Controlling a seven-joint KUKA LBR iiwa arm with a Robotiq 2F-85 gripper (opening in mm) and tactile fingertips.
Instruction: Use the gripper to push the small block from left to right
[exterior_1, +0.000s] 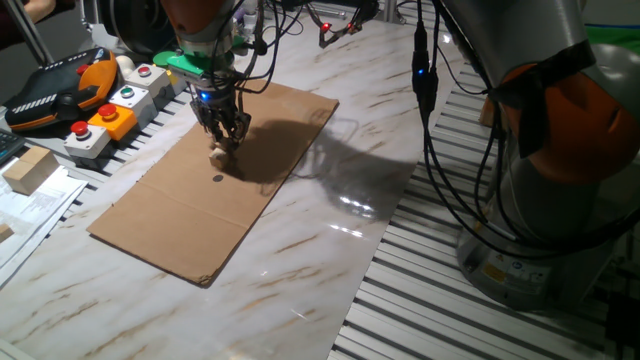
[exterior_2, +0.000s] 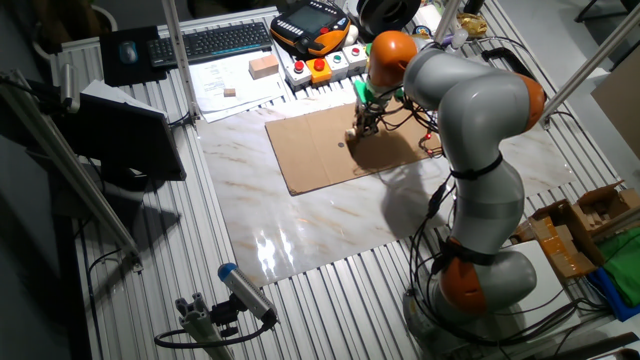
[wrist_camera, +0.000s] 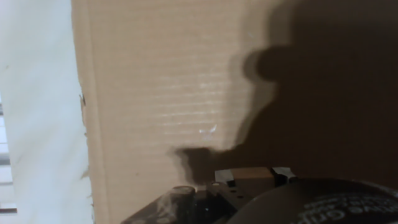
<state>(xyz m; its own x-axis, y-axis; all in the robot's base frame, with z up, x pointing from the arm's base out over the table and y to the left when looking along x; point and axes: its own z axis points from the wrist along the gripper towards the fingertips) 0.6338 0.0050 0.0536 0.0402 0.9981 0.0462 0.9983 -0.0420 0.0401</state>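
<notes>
One fixed view shows the marble desk (exterior_1: 330, 260) in front, then the cardboard sheet (exterior_1: 190, 200). Farther back the pincer (exterior_1: 224, 137) hangs low with the small block (exterior_1: 220, 152) at its tips. The tips pinch the block. A push off-center might make it slide out sideways.

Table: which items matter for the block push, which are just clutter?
Job:
gripper
small block, at the fingertips
cardboard sheet it sits on

Lying about:
button boxes
orange pendant
wooden block on papers
keyboard
</notes>
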